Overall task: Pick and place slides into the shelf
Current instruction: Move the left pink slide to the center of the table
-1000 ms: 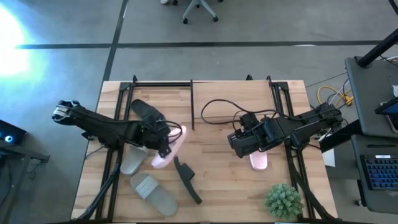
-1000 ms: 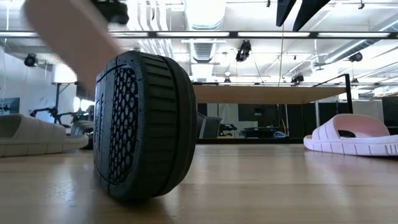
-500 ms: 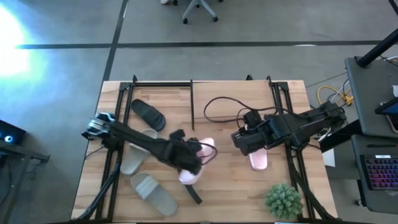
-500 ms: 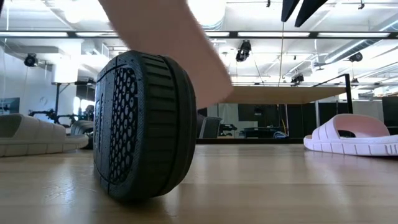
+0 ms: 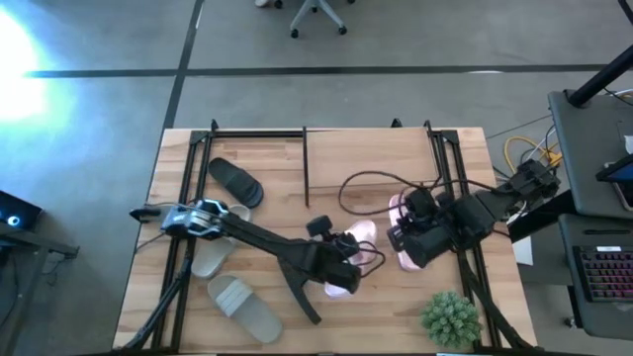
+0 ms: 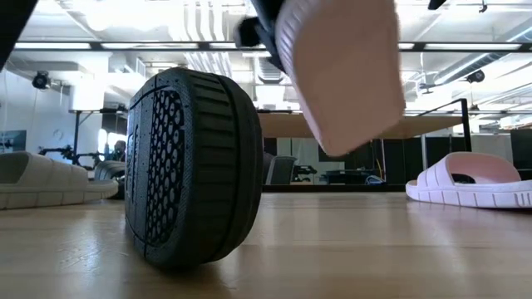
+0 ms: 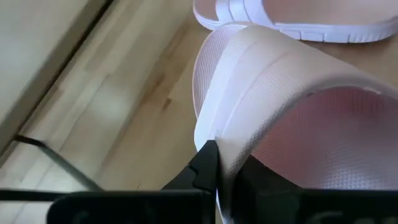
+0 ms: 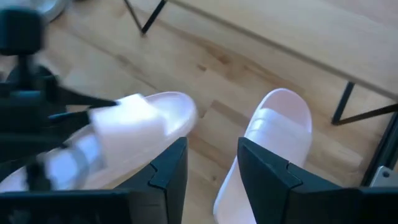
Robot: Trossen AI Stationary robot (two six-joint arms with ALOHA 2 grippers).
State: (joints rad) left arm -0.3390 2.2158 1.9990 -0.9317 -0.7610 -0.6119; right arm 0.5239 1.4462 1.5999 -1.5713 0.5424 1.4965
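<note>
pink slide [image 5: 348,269] held off the tabletop by the left gripper [image 5: 331,267], whose fingers are clamped together on the edge of its strap, as the left wrist view shows [image 7: 273,106]. the low view shows the sole of this slide [image 6: 341,75] raised well above the wood. second pink slide [image 5: 407,247] lies flat on the table just beside the carried one, on the side nearer the plant [image 5: 451,318]. right gripper [image 5: 413,242] hangs over the second pink slide; in the right wrist view its fingers [image 8: 169,171] stand apart, with nothing between them, and that slide [image 8: 273,134] lies just past them. shelf [image 5: 395,155] stands at the far edge of the table from the plant. black slide [image 5: 235,182] lies near the shelf. another black slide [image 5: 298,287] stands on its edge just beside the carried pink one. two grey slides [image 5: 242,307] lie well apart from the plant, near the table's left side.
</note>
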